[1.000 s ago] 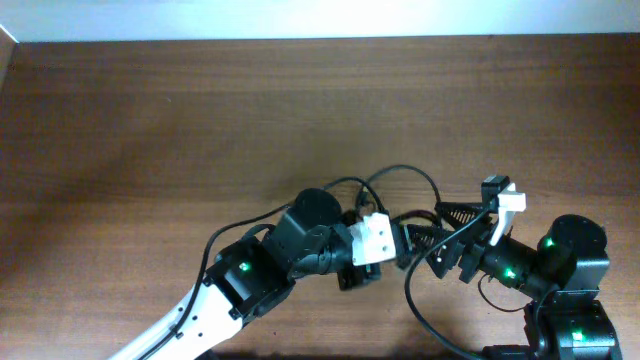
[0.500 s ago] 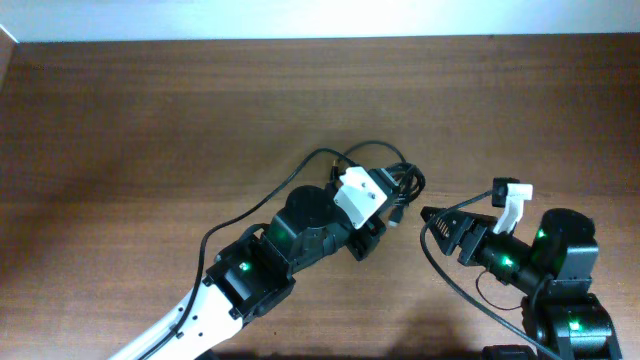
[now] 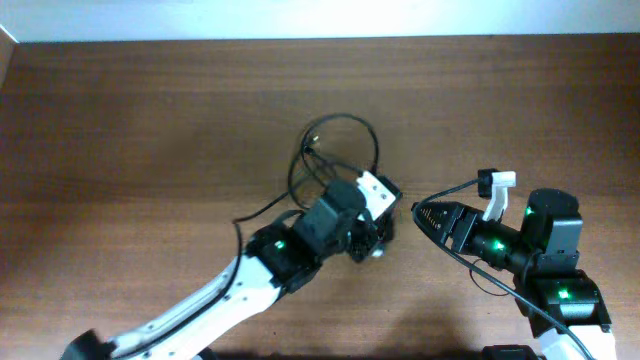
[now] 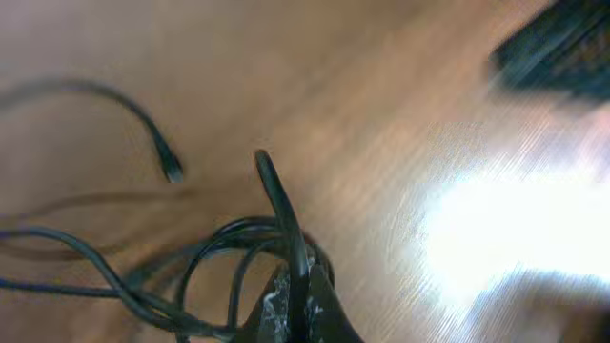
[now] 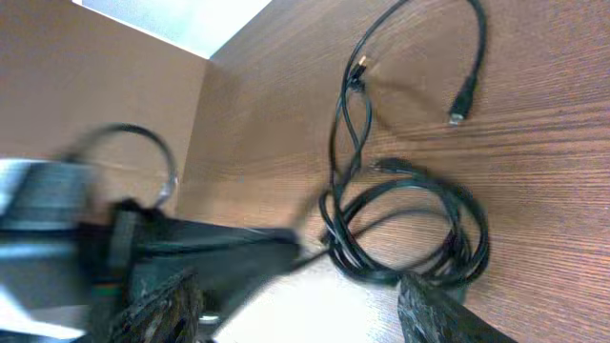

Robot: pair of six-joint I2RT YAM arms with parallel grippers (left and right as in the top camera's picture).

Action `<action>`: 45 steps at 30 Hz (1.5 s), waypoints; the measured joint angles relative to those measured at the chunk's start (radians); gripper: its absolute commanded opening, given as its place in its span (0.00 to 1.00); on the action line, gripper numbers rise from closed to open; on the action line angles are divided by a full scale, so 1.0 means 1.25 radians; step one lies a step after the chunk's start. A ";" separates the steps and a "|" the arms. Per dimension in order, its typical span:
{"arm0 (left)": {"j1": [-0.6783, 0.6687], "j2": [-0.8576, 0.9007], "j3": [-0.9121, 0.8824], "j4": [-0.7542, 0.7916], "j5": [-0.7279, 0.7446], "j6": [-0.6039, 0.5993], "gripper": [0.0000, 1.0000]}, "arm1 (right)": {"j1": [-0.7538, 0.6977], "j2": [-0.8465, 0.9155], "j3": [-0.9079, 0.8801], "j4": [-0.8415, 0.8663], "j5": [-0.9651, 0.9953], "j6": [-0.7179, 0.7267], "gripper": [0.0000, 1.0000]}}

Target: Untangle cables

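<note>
The cables [image 3: 340, 117] are thin black cords. One loop hangs above the table beyond my left gripper [image 3: 378, 228], and the rest is bunched under it. In the left wrist view my left gripper [image 4: 300, 295] is shut on a cable strand [image 4: 276, 191] that rises between its jaws, and a loose plug end [image 4: 173, 174] lies to the left. In the right wrist view the cables form a coil [image 5: 410, 229] with gold plug ends [image 5: 360, 67] further off. My right gripper [image 3: 428, 213] is open and empty, its fingers [image 5: 162, 310] wide apart just short of the coil.
The brown wooden table [image 3: 150, 120] ends at a pale wall along the far edge. My left arm [image 3: 270, 260] reaches in from the bottom left. The right arm's base [image 3: 555, 260] stands at the bottom right with its own thicker wires.
My left gripper has carried the cables away from the right gripper, toward the far side and left. A loop now trails beyond it. The right gripper has barely moved and stands apart.
</note>
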 measured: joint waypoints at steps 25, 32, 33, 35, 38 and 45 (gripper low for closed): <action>-0.002 0.154 0.001 -0.159 -0.009 -0.004 0.99 | 0.000 0.000 0.000 0.001 0.003 -0.016 0.98; -0.002 0.153 0.001 -0.175 -0.066 0.116 0.99 | 0.000 0.000 0.000 0.000 0.003 -0.016 0.98; -0.002 0.159 0.001 -0.175 -0.066 0.122 0.96 | 0.000 0.000 0.000 0.000 0.003 -0.016 0.98; -0.002 0.192 0.001 -0.162 -0.057 0.131 0.86 | 0.000 0.000 0.000 0.000 0.003 -0.016 0.98; -0.002 0.204 0.001 -0.127 -0.038 0.136 0.73 | 0.000 0.000 0.000 0.000 0.003 -0.016 0.98; -0.002 0.255 0.001 -0.110 -0.032 0.139 0.65 | 0.000 0.000 0.000 -0.001 0.003 -0.016 0.98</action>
